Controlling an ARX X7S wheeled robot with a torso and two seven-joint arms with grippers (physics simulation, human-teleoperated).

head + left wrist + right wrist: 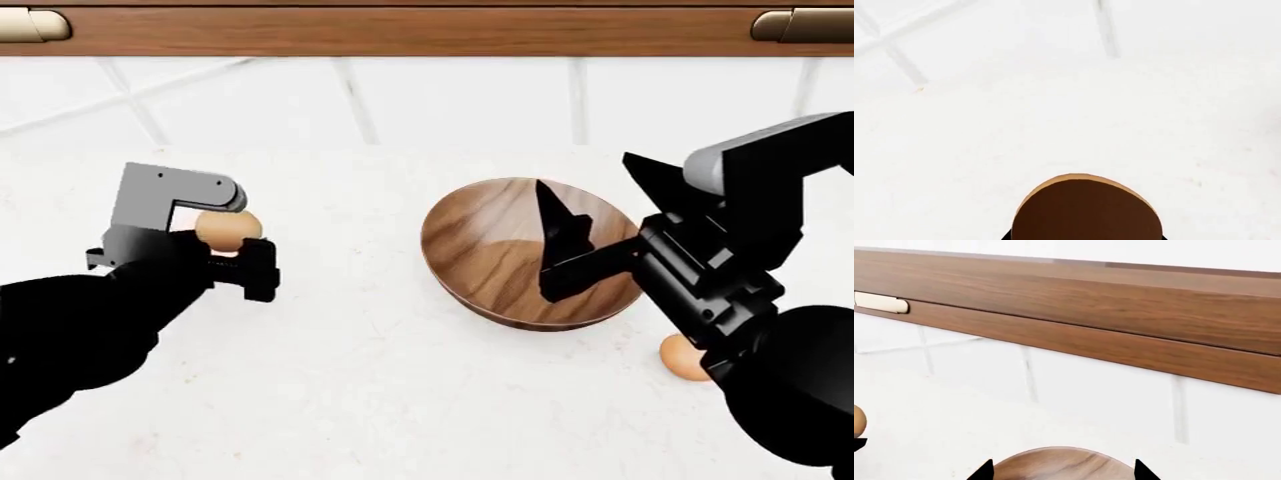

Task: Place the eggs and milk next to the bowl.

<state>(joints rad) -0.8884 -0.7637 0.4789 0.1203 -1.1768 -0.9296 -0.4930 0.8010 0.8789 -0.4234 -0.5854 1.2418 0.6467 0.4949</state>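
My left gripper [224, 250] is shut on a tan-brown egg [230, 228] and holds it above the white counter, to the left of the bowl. That egg fills the bottom of the left wrist view [1087, 210]. The glossy brown wooden bowl [514, 255] stands mid-counter. My right gripper [607, 205] is open and empty, hovering over the bowl's right half. In the right wrist view, its fingertips [984, 471] flank the bowl [1064, 462]. A second egg [681, 358] lies on the counter right of the bowl, partly hidden by my right arm. The milk is out of view.
A white tiled wall [467, 95] rises behind the counter, with a wooden cabinet [400, 30] and brass handles [801, 22] above it. Bare white counter [374, 400] lies in front of the bowl and between the two arms.
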